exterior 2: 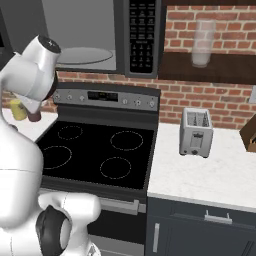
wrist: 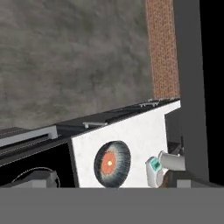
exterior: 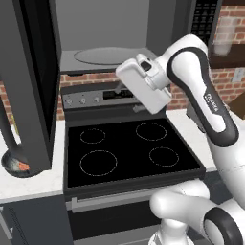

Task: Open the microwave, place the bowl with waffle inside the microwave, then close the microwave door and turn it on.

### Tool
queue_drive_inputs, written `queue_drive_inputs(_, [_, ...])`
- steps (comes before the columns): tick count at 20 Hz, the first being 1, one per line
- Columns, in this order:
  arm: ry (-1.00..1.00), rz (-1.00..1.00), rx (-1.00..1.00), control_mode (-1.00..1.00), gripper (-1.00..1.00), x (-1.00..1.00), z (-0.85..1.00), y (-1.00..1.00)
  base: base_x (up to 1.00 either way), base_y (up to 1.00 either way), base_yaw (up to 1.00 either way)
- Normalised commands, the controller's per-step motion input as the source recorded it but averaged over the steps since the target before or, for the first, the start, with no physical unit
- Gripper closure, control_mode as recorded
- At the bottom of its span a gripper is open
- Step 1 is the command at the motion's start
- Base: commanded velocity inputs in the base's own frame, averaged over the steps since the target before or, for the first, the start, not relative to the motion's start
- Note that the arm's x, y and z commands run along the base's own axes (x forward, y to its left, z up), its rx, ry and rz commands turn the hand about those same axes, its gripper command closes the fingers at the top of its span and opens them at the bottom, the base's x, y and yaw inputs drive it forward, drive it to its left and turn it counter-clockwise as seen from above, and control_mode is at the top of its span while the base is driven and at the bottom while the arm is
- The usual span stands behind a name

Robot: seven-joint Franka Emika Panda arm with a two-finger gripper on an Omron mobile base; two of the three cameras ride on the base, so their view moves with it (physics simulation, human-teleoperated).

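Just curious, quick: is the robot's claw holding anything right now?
Gripper: jaws open, holding nothing; the bowl sits on the counter.

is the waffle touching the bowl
Touching. The hand view shows the waffle lying flat in the middle of the bowl, ringed by its dark rim, on the white counter.

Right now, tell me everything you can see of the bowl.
The bowl is round, dark grey-blue with fine streaks and a paler inner ring. It sits upright on the white counter left of the stove, partly hidden behind the open microwave door in the left base view, where its rim shows at. The small orange-red waffle with a pale centre lies inside it. Nothing else touches the bowl; small cups stand nearby on the same counter, apart from it.
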Motion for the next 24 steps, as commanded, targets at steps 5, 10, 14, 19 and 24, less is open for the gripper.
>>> queue_drive_inputs(5, [0.17, -0.01, -0.23, -1.00, -1.00, 0.05, -0.60, 0.12, 0.00, 0.00, 0.00])
queue_drive_inputs(10, [0.02, 0.00, -0.14, -1.00, -1.00, 0.03, -0.63, 0.34, 0.00, 0.00, 0.00])
queue_drive_inputs(14, [-0.10, 0.00, -0.02, -1.00, -1.00, 0.09, -0.69, 0.34, 0.00, 0.00, 0.00])
queue_drive_inputs(19, [-0.01, 0.00, 0.00, -1.00, -1.00, 0.27, -0.53, 0.26, 0.00, 0.00, 0.00])
queue_drive_inputs(24, [0.00, 0.00, 0.00, -1.00, -1.00, 0.48, -0.37, 0.26, 0.00, 0.00, 0.00])
